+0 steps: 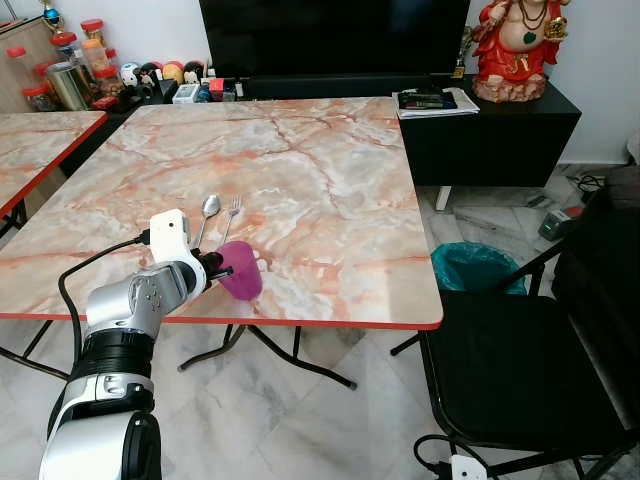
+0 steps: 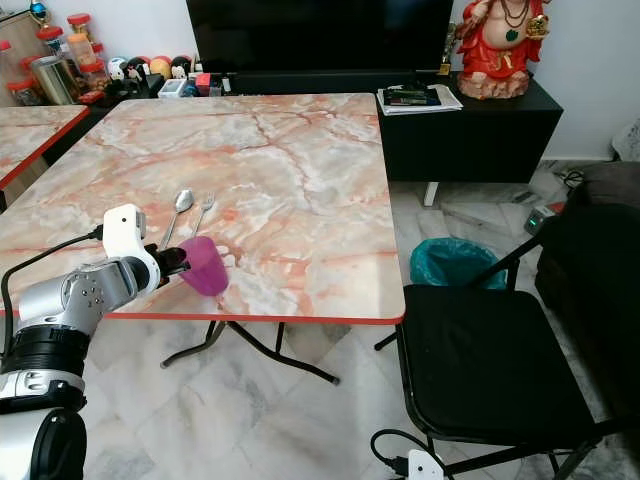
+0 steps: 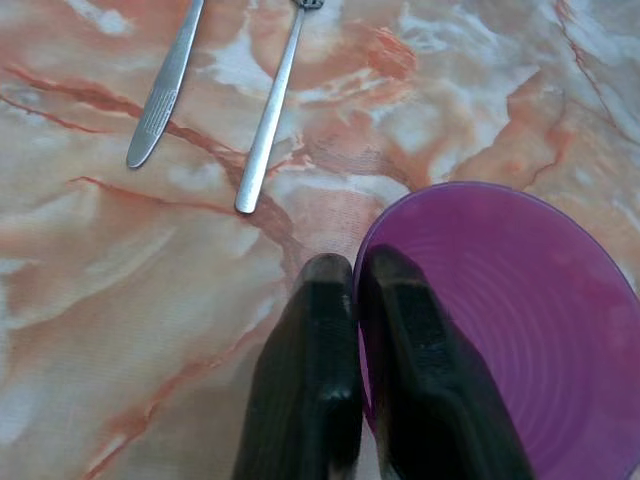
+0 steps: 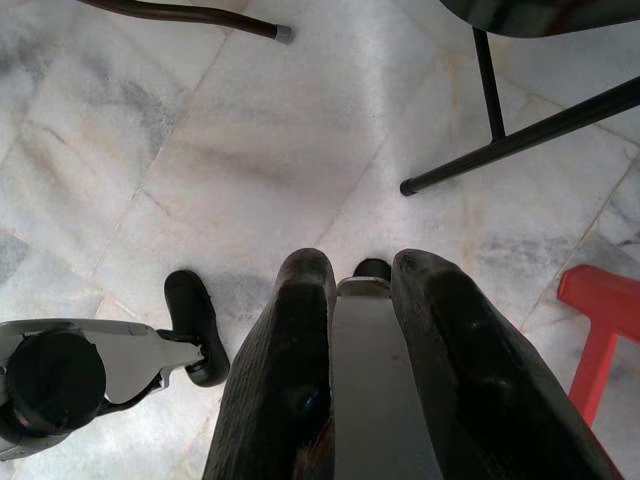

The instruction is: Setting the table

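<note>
While tilted on marble table [image 1: 330, 180], purple cup [image 1: 240, 270] pinched by left end effector [image 3: 358, 275], beside fork [image 1: 232, 214]

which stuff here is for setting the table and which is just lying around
For the job: purple cup, held at its rim by the left gripper; spoon; fork; table.

Lying about: statue, jars, magazines, bin, chair.

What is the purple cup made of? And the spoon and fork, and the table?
The purple cup, pinched at its rim by the left gripper, looks like see-through plastic: the tabletop shows through it. The spoon and fork look like shiny metal. The table looks like pink-veined marble, though it may be printed laminate, with a red edge.
</note>
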Robot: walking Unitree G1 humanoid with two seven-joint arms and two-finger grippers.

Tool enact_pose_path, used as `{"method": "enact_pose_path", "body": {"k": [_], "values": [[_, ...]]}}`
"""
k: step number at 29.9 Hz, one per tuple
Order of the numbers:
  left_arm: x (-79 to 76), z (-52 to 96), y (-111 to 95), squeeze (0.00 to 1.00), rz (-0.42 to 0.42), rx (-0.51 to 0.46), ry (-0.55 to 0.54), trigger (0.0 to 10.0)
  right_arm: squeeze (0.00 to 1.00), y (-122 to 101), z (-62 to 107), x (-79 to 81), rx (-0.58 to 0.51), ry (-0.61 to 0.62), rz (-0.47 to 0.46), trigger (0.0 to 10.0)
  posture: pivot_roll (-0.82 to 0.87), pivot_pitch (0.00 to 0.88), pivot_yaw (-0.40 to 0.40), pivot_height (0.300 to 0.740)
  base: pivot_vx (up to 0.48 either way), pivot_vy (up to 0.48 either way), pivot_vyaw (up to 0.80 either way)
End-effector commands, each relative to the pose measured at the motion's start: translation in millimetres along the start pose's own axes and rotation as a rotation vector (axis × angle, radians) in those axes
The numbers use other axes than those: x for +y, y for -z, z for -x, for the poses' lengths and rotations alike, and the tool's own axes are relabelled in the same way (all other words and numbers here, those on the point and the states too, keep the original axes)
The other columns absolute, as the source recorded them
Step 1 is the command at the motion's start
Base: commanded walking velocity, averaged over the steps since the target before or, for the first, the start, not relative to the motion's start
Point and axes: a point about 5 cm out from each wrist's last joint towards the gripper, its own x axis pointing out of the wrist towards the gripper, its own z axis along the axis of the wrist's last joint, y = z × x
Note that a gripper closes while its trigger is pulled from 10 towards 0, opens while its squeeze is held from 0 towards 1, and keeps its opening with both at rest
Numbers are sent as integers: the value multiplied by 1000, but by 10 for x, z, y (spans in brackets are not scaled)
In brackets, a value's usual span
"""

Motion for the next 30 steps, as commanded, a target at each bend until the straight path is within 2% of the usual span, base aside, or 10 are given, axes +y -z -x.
{"method": "enact_pose_path", "body": {"k": [1, 8, 9, 10, 17, 21, 23, 25, 27, 30], "values": [[24, 18, -1, 0, -20, -4, -15, 0, 0, -7, -4, 21, -5, -3, -9, 10000, -33, 0, 69, 740, 0, 0, 0], [3, 123, -316, 0, -12, -299, -10, 0, 0, -32, -9, 14, -7, -4, -6, 10000, -24, 0, 57, 740, 0, 0, 0], [-18, 150, -371, 0, 14, -342, 10, 2039, 0, -34, -10, 14, -8, -4, -5, 10000, -24, 0, 57, 740, 0, 0, 0], [-32, 177, -418, 0, 20, -375, 21, 9765, 0, -35, -10, 14, -8, -4, -5, 10000, -24, 0, 57, 740, 0, 0, 0], [86, 380, -692, 0, -110, -609, -114, 10000, 0, -46, -10, 9, -14, -8, -1, 10000, -14, 0, 48, 740, 0, 0, 0], [164, 470, -769, 0, -192, -656, -189, 10000, 0, -43, -9, 8, -15, -9, 0, 10000, -5, 0, 46, 740, 0, 0, 0], [376, 643, -900, 0, -406, -697, -414, 10000, 0, -42, -9, 10, -15, -9, 0, 10000, 5, 0, 44, 740, 0, 0, 0], [590, 720, -910, 0, -513, -664, -588, 10000, 0, -38, -9, 16, -13, -9, 0, 10000, 11, 0, 48, 740, 0, 0, 0], [736, 764, -889, 0, -485, -653, -656, 10000, 0, -36, -10, 22, -12, -10, -1, 10000, 11, 0, 49, 740, 0, 0, 0], [886, 794, -810, 0, -575, -632, -695, 10000, 0, -33, -11, 31, -11, -13, 1, 10000, 16, 0, 53, 740, 0, 0, 0]]}}
